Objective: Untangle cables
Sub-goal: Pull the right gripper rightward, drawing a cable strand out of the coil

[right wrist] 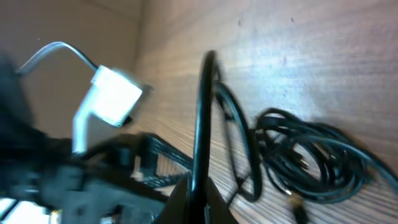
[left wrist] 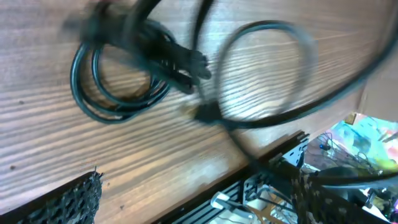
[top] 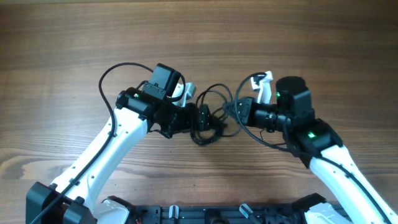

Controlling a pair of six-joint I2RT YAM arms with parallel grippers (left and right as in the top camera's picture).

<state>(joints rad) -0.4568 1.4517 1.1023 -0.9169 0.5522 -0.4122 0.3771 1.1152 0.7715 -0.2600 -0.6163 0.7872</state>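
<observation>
The cables (top: 214,99) are thin black cords tangled on the wooden table between my two grippers. In the left wrist view a coiled bundle (left wrist: 118,87) lies at the upper left, and one wide loop (left wrist: 267,74) arcs to its right. My left gripper (left wrist: 202,208) stands open, its fingers wide apart with nothing between them, over the near side of the tangle (top: 200,118). My right gripper (right wrist: 199,202) is shut on one cable strand (right wrist: 204,112) that bends over in a slack loop from its fingertips. The rest of the bundle (right wrist: 311,162) lies on the table to the left. The right gripper (top: 237,112) sits at the tangle's right edge.
Both white arms reach in from the table's front corners, each trailing its own thicker black cable (top: 109,74). A black rail (top: 205,214) runs along the table's front edge. A blurred white part of the other arm (right wrist: 115,96) shows in the right wrist view.
</observation>
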